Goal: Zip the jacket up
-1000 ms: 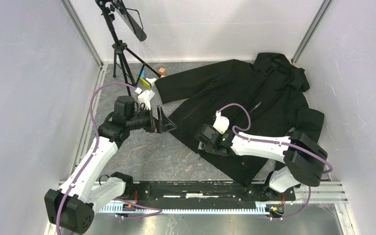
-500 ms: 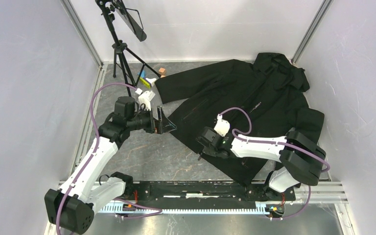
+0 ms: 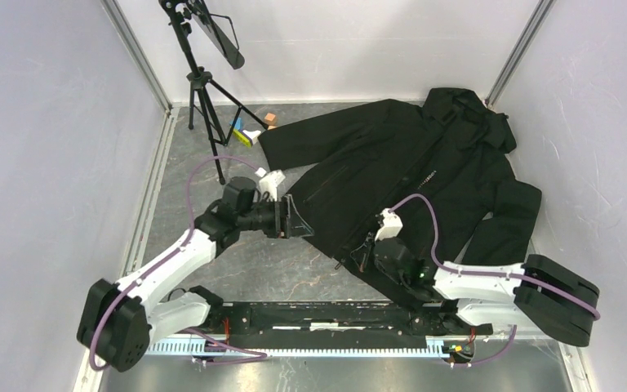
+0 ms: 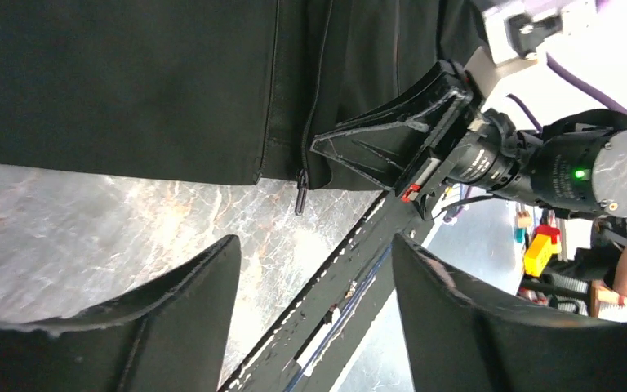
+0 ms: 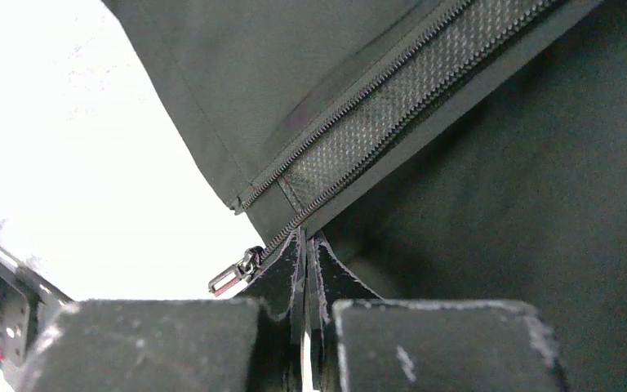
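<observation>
Black jacket (image 3: 424, 163) hem sits pinched in right hand (image 5: 306, 249).

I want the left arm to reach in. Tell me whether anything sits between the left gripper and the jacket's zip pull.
Nothing visible does. Only bare table lies between the open left gripper and the zip pull at the jacket hem. The right gripper pinches the hem beside the pull, off the path.

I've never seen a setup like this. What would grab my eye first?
A big black jacket sprawls across the grey table, hood toward the far right corner. The right hand is pinched shut on its bottom hem beside the zipper pull, while the left hand hovers open just left of it.
</observation>
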Controlling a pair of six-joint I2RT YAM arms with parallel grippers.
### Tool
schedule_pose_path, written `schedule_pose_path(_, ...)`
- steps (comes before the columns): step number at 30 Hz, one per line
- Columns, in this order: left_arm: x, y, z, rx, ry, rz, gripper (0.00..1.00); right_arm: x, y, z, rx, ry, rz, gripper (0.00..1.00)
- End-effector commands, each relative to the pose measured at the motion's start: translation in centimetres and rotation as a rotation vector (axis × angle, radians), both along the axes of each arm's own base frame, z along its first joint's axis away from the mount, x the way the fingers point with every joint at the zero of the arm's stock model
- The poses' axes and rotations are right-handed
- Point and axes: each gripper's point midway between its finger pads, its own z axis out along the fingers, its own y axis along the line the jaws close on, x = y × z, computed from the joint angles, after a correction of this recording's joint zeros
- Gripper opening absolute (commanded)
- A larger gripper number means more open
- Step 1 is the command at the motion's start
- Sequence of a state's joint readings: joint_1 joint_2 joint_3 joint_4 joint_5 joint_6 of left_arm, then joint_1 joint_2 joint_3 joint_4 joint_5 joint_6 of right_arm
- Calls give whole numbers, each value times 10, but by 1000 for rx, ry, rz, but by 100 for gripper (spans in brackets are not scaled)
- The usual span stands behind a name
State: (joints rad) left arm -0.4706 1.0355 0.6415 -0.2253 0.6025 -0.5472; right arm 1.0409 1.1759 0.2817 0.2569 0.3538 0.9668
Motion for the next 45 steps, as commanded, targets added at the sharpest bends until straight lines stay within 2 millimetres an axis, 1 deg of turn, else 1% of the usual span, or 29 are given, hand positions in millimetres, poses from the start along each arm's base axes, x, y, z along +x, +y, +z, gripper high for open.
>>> schedule_pose_path(1, 8, -36, 7, -107, 12, 20, 70, 13, 15, 50, 102, -291, 123, 0)
schedule_pose_path(3, 6, -51, 3, -105, 15, -1, 69, 12, 14, 51, 78, -328, 156, 0)
schedule_pose_path(4, 4, -60, 4, -112, 11, -20, 69, 9, 12, 50, 80, -339, 174, 0)
schedule_pose_path(6, 2, -75, -3, -111, 27, -47, 68, 6, 11, 49, 110, -357, 192, 0)
schedule_pose_path(9, 6, -94, -11, -117, 51, -66, 61, -2, 8, 53, 198, -392, 213, 0)
schedule_pose_path(10, 8, -99, -16, -117, 66, -69, 59, -3, 7, 57, 230, -404, 204, 0)
schedule_pose_path(11, 10, -103, -19, -120, 72, -72, 56, -7, 2, 52, 240, -402, 201, 0)
schedule_pose_path(13, 13, -110, -25, -130, 82, -76, 52, -9, -3, 51, 260, -411, 191, 0)
schedule_pose_path(16, 10, -117, -36, -136, 104, -113, 48, -11, -8, 48, 266, -417, 196, 0)
schedule_pose_path(20, 2, -117, -52, -125, 138, -136, 50, -11, -16, 51, 268, -451, 190, 0)
schedule_pose_path(23, -3, -116, -50, -154, 126, -142, 50, -11, -22, 50, 274, -456, 171, 0)
schedule_pose_path(27, -8, -116, -41, -209, 106, -154, 60, -12, -26, 48, 287, -450, 169, 0)
schedule_pose_path(28, -9, -115, -42, -210, 108, -152, 62, -13, -27, 47, 291, -447, 169, 0)
schedule_pose_path(30, -11, -115, -43, -213, 115, -155, 63, -14, -27, 47, 305, -436, 171, 0)
schedule_pose_path(33, -15, -118, -40, -249, 122, -176, 59, -15, -28, 46, 318, -428, 173, 0)
schedule_pose_path(39, -19, -122, -30, -328, 129, -190, 47, -16, -27, 45, 331, -407, 176, 0)
schedule_pose_path(41, -22, -122, -27, -352, 130, -198, 45, -16, -26, 43, 329, -398, 176, 0)
schedule_pose_path(45, -26, -122, -25, -373, 135, -209, 46, -15, -26, 39, 316, -380, 171, 0)
